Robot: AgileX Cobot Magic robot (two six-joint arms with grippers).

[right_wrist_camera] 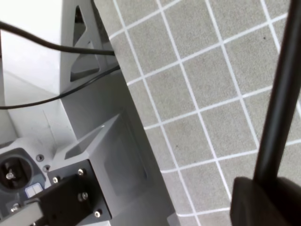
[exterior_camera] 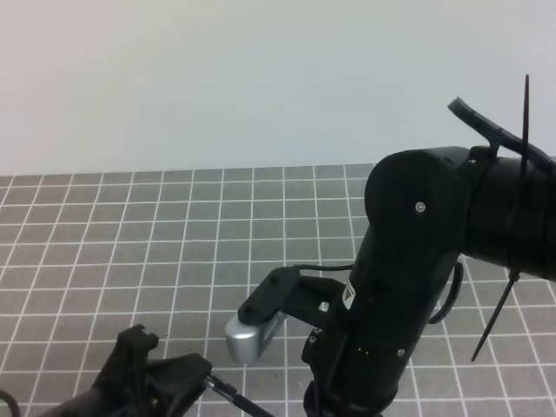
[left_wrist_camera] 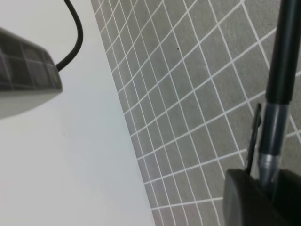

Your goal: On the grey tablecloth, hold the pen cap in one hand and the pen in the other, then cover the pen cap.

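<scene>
**Two claws with pen parts above the grid cloth**

Exterior high: both arms low over the grey tablecloth [exterior_camera: 174, 226].

Left wrist: left claw [left_wrist_camera: 263, 197] narrowly grips the pen cap [left_wrist_camera: 273, 127].

Right wrist: right claw [right_wrist_camera: 268, 202] grips the pen [right_wrist_camera: 282, 94].

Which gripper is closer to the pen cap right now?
Left. The left gripper holds the pen cap, its clip just past the gripper; the right gripper grips the pen farther along its black shaft.
</scene>
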